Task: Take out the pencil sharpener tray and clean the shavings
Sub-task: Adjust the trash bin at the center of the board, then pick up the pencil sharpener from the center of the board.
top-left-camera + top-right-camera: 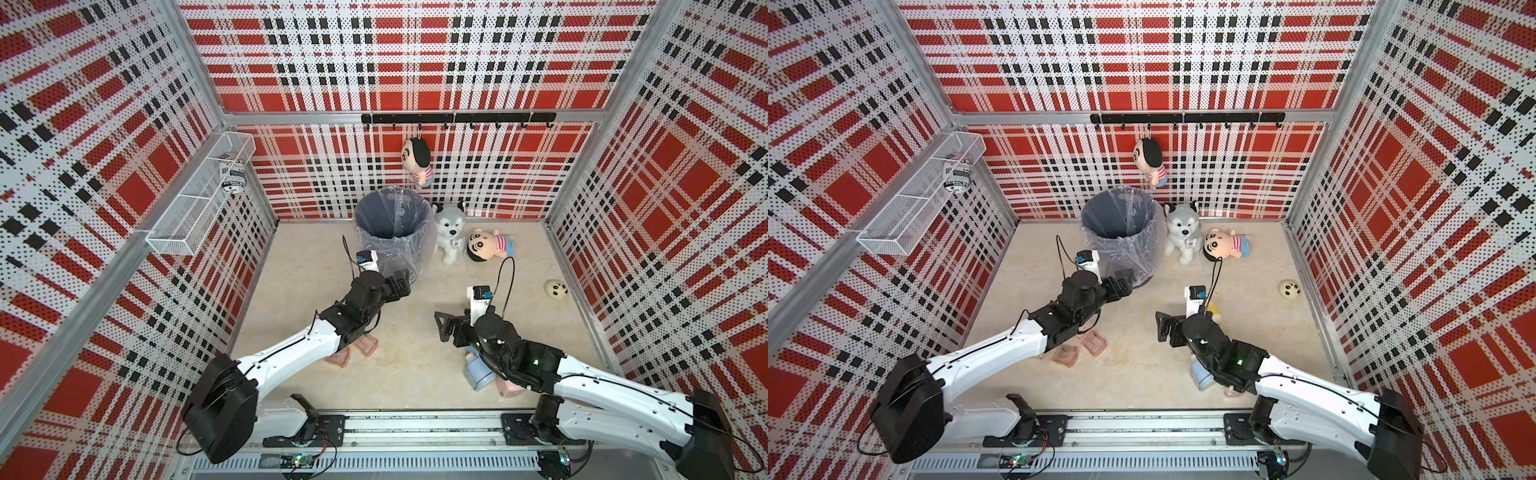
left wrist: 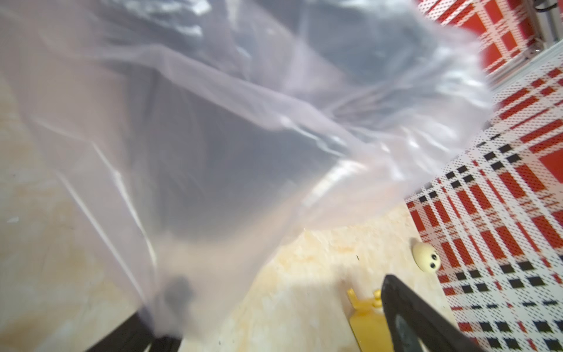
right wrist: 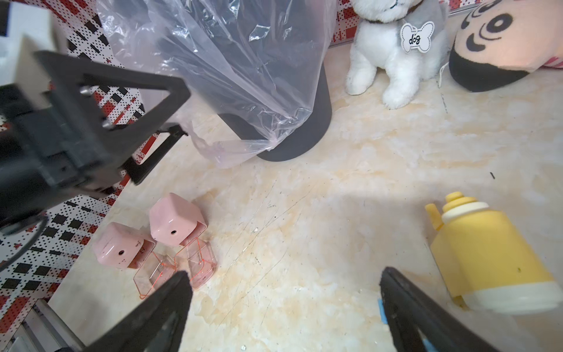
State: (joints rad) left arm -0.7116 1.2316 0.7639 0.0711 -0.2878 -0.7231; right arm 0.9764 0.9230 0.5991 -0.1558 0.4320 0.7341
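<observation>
Two clear pink trays (image 3: 199, 265) (image 3: 152, 277) lie pulled out on the table beside two pink pencil sharpeners (image 3: 173, 224) (image 3: 120, 247). In both top views the trays (image 1: 365, 344) (image 1: 1066, 356) peek out from under my left arm. My left gripper (image 1: 405, 282) (image 2: 281, 286) is open and empty, close against the plastic bag of the grey bin (image 1: 374, 245) (image 2: 213, 183). One left finger is veiled by the bag. My right gripper (image 1: 441, 327) (image 3: 283, 275) hangs open over bare table, between the trays and a yellow sharpener (image 3: 487, 259).
A blue sharpener (image 1: 478, 372) lies under my right arm. Near the bin sit a husky plush (image 1: 451, 232) and a doll (image 1: 488, 245); a round bun toy (image 1: 557, 289) lies by the right wall. Another doll (image 1: 417, 160) hangs on the back wall. A wire basket (image 1: 199, 199) juts from the left wall.
</observation>
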